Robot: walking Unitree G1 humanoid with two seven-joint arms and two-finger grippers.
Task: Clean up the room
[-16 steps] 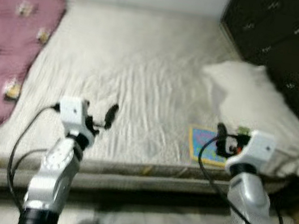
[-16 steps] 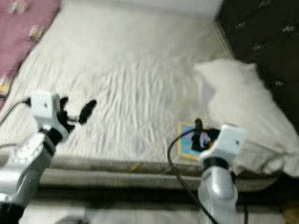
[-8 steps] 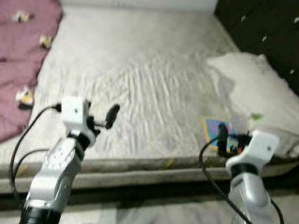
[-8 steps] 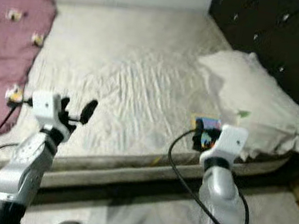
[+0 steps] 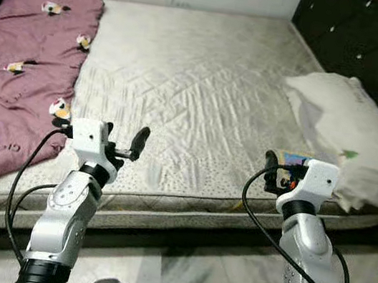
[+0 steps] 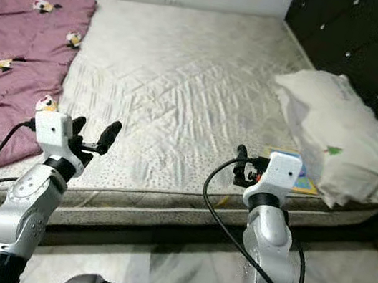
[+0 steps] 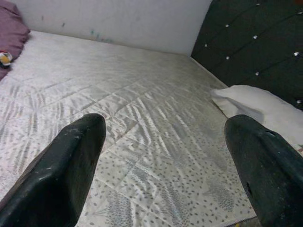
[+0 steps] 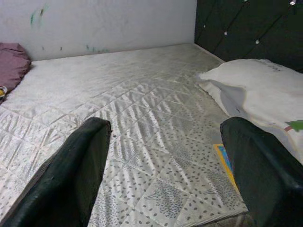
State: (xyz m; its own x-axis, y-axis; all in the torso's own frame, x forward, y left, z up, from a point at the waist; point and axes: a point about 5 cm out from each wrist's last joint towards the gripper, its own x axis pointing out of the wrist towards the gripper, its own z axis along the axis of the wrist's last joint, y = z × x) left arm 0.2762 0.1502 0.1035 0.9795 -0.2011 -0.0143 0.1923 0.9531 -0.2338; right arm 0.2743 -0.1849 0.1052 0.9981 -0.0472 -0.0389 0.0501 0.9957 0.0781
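From where I stand, the robot faces the long side of the mattress, both arms raised over its near edge. The left gripper has its black fingers spread wide with nothing between them, and the right gripper is just as wide and empty; each wrist view shows one finger far from its partner, with bare quilted sheet between.

The likeliest thing to tidy first is the small flat colourful book, or perhaps a card, lying at the near edge of the mattress, tucked against the white pillow. From the right gripper it lies at about 1 o'clock, just ahead of the fingers, while from the left gripper it is well apart, clear across the bed. So the right arm is plainly the nearer one. The book's yellow-bordered edge seems to run away from the robot toward the wall.

The crumpled maroon blanket stretches along the far left, its long axis toward 12 o'clock, at roughly 10 o'clock from the left gripper.
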